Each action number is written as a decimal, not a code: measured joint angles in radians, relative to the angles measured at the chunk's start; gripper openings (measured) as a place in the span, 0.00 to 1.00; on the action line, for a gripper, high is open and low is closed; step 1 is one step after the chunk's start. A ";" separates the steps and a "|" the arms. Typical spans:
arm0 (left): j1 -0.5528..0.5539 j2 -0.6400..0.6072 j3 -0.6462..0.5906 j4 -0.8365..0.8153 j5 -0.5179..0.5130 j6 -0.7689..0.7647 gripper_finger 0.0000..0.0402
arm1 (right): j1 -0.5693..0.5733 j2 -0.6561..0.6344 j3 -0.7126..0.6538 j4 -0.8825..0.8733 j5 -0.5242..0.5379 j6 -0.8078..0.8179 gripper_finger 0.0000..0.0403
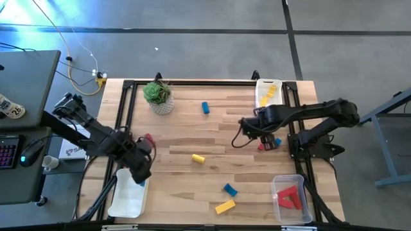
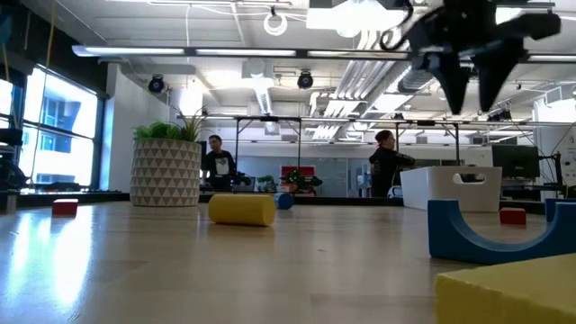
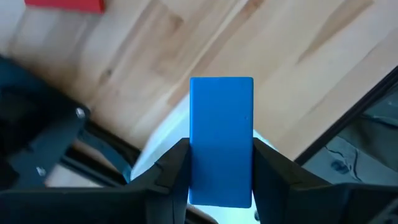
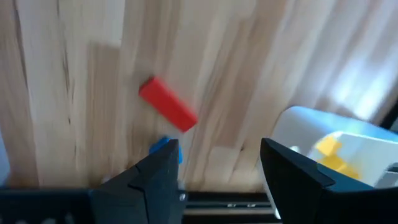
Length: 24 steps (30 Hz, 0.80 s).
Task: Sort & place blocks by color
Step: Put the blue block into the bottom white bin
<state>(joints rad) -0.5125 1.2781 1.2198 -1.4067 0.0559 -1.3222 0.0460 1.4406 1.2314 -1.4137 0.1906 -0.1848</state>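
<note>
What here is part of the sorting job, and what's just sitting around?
Part of the job:
- blue block held by the left gripper
- yellow cylinder
- blue cylinder
- yellow bar
- red block below the open right gripper
- the three trays

Just sitting around:
- potted plant
- keyboard

Bright, even overhead light; ceiling strip lights (image 2: 297,56) glare in the low view. Window (image 2: 54,126) glow at nine o'clock. Right wrist view motion-blurred; nearest yellow block (image 2: 508,288) unfocused.
</note>
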 joint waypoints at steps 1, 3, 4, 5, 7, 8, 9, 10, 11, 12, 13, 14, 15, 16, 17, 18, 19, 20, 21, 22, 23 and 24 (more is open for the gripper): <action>-0.016 0.001 0.000 0.000 0.008 -0.026 0.27 | 0.000 0.000 -0.022 0.001 -0.008 -0.015 0.53; -0.049 0.000 0.000 -0.001 0.024 -0.079 0.27 | 0.000 0.000 -0.065 0.002 -0.014 -0.050 0.53; -0.066 0.000 0.000 -0.001 0.027 -0.108 0.27 | 0.000 0.000 -0.084 0.001 -0.018 -0.069 0.53; -0.084 0.000 0.000 -0.001 0.027 -0.138 0.27 | 0.000 0.000 -0.103 0.005 -0.019 -0.087 0.53; -0.117 0.000 0.000 -0.001 0.028 -0.203 0.27 | 0.000 0.000 -0.136 0.028 -0.019 -0.128 0.53; -0.135 0.000 0.000 -0.001 0.030 -0.234 0.27 | 0.000 0.000 -0.150 0.040 -0.019 -0.145 0.53; -0.151 0.000 0.000 -0.001 0.031 -0.266 0.27 | 0.000 0.000 -0.163 0.053 -0.019 -0.162 0.53; -0.168 0.000 0.000 -0.001 0.032 -0.296 0.27 | 0.000 0.000 -0.176 0.069 -0.024 -0.180 0.53; -0.184 0.000 0.000 -0.001 0.034 -0.325 0.27 | 0.000 0.000 -0.188 0.087 -0.037 -0.196 0.53; -0.200 0.000 0.000 0.000 0.035 -0.354 0.27 | 0.000 0.000 -0.199 0.103 -0.049 -0.212 0.53; -0.215 0.000 0.000 0.000 0.035 -0.381 0.27 | 0.000 0.000 -0.208 0.118 -0.062 -0.225 0.53; -0.230 0.000 0.000 0.003 0.035 -0.405 0.27 | 0.000 0.000 -0.219 0.137 -0.071 -0.242 0.53; -0.244 0.000 0.000 0.009 0.035 -0.429 0.27 | 0.000 0.000 -0.229 0.154 -0.083 -0.258 0.53; -0.258 0.001 0.000 0.017 0.035 -0.453 0.27 | 0.000 0.000 -0.240 0.172 -0.094 -0.268 0.53; -0.272 0.001 0.000 0.025 0.035 -0.475 0.27 | 0.000 0.000 -0.253 0.193 -0.101 -0.274 0.53; -0.285 0.001 0.000 0.031 0.038 -0.496 0.27 | 0.000 0.000 -0.266 0.212 -0.111 -0.285 0.53; -0.301 0.001 0.000 0.039 0.042 -0.516 0.27 | 0.000 0.000 -0.278 0.228 -0.122 -0.298 0.53; -0.316 0.001 0.000 0.051 0.045 -0.536 0.27 | 0.000 0.000 -0.290 0.243 -0.130 -0.311 0.53; -0.331 0.001 0.000 0.062 0.046 -0.559 0.27 | 0.000 0.000 -0.302 0.258 -0.134 -0.315 0.53; -0.345 0.001 0.000 0.069 0.046 -0.578 0.27 | 0.000 0.000 -0.313 0.272 -0.135 -0.318 0.53; -0.358 0.001 0.000 0.076 0.046 -0.597 0.27 | 0.000 0.000 -0.322 0.282 -0.131 -0.318 0.53; -0.369 0.003 0.000 0.079 0.046 -0.616 0.27 | 0.000 0.000 -0.330 0.291 -0.123 -0.320 0.53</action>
<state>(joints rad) -0.8817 1.2809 1.2198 -1.3279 0.1015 -1.9385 0.0463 1.4406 0.9010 -1.1230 0.0675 -0.5051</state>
